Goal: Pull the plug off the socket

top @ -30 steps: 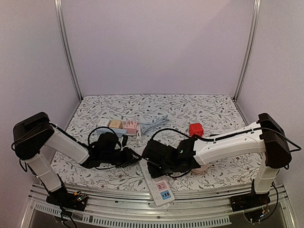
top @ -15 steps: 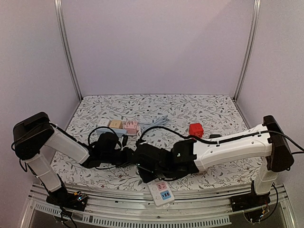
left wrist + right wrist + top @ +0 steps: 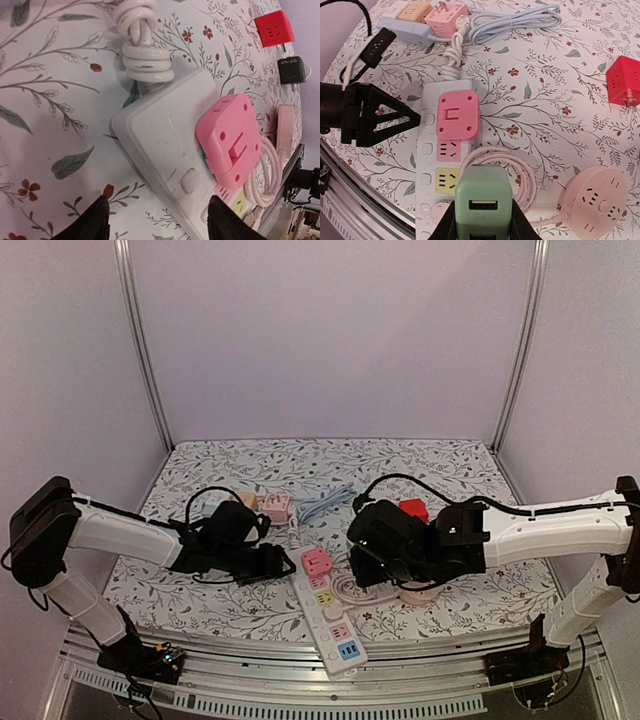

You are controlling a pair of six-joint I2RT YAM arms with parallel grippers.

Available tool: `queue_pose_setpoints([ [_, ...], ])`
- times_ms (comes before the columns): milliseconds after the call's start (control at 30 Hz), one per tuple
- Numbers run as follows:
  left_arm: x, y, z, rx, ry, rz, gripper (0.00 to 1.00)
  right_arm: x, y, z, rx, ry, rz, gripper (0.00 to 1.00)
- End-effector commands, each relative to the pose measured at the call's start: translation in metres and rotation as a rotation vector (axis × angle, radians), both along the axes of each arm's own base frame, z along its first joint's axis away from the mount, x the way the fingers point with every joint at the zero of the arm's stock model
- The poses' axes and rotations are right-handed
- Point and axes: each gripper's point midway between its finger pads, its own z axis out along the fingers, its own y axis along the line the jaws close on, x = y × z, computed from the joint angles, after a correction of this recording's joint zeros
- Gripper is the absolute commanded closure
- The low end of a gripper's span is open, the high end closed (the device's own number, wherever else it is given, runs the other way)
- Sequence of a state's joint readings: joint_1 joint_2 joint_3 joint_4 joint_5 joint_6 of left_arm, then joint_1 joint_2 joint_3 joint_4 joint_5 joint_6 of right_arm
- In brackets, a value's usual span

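Observation:
A white power strip (image 3: 429, 150) lies on the flowered cloth, with a flat pink plug (image 3: 457, 115) seated in its first socket. My right gripper (image 3: 482, 220) is shut on a green USB plug (image 3: 483, 202), held in the air above the strip's yellow socket and clear of it. My left gripper (image 3: 156, 210) stands open at the strip's cable end (image 3: 165, 135), with one finger over the cloth and the other over the strip. In the top view the strip (image 3: 318, 615) runs toward the near edge, between the left gripper (image 3: 283, 565) and the right gripper (image 3: 372, 565).
A round pink socket (image 3: 600, 200) with a coiled pink lead lies right of the strip. A red cube adapter (image 3: 622, 80) and a black adapter (image 3: 291, 70) sit further right. At the back are a second strip with pastel adapters (image 3: 445, 12) and a coiled blue cable (image 3: 512, 22).
My right arm has drawn back to the right and up, with the green plug off the strip. The left gripper has opened and let go of the strip's end.

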State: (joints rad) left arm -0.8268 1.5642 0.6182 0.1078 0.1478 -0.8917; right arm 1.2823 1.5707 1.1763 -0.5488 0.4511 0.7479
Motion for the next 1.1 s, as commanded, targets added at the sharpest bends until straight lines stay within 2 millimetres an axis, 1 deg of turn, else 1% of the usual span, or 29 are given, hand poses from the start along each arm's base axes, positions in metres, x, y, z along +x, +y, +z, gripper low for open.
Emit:
queue_pose_setpoints([
  [0,0.003,0.016,0.034,0.161,-0.064,-0.06,0.26,0.024,-0.046,-0.015,-0.033,0.014,-0.103,1.0],
  [67,0.01,0.021,0.06,0.189,-0.112,-0.073,0.19,0.034,-0.068,-0.022,-0.046,0.027,-0.143,1.0],
  [100,0.012,0.026,0.073,0.198,-0.133,-0.078,0.17,0.039,-0.078,-0.02,-0.039,0.025,-0.16,1.0],
  [167,0.017,0.032,0.1,0.19,-0.169,-0.093,0.13,0.048,-0.096,-0.024,-0.033,0.037,-0.194,1.0],
  [200,0.018,0.038,0.109,0.186,-0.175,-0.099,0.12,0.053,-0.104,-0.023,-0.019,0.041,-0.206,1.0],
  [233,0.022,0.041,0.125,0.167,-0.194,-0.103,0.1,0.058,-0.111,-0.027,-0.009,0.053,-0.22,1.0],
  [300,0.026,0.052,0.148,0.148,-0.218,-0.12,0.07,0.064,-0.118,-0.029,0.03,0.078,-0.231,1.0],
  [400,0.042,0.083,0.176,0.177,-0.247,-0.097,0.02,0.073,-0.123,-0.032,0.066,0.087,-0.245,1.0],
  [500,0.055,0.11,0.194,0.187,-0.262,-0.074,0.02,0.089,-0.132,-0.042,0.074,0.107,-0.276,1.0],
  [600,0.067,0.133,0.203,0.174,-0.284,-0.023,0.02,0.1,-0.136,-0.051,0.08,0.122,-0.303,0.99],
  [700,0.077,0.155,0.201,0.172,-0.307,0.038,0.01,0.11,-0.134,-0.051,0.079,0.115,-0.308,0.99],
  [767,0.082,0.171,0.192,0.178,-0.304,0.084,0.01,0.115,-0.131,-0.051,0.083,0.112,-0.297,0.98],
  [867,0.084,0.189,0.173,0.195,-0.277,0.141,0.01,0.119,-0.128,-0.06,0.062,0.131,-0.292,0.97],
  [933,0.083,0.198,0.164,0.208,-0.261,0.17,0.01,0.121,-0.129,-0.067,0.044,0.139,-0.295,0.97],
  [1000,0.082,0.201,0.163,0.214,-0.261,0.183,0.02,0.123,-0.131,-0.074,0.033,0.147,-0.302,0.97],
  [1067,0.082,0.202,0.166,0.212,-0.28,0.192,0.02,0.124,-0.131,-0.08,0.026,0.156,-0.305,0.96],
])
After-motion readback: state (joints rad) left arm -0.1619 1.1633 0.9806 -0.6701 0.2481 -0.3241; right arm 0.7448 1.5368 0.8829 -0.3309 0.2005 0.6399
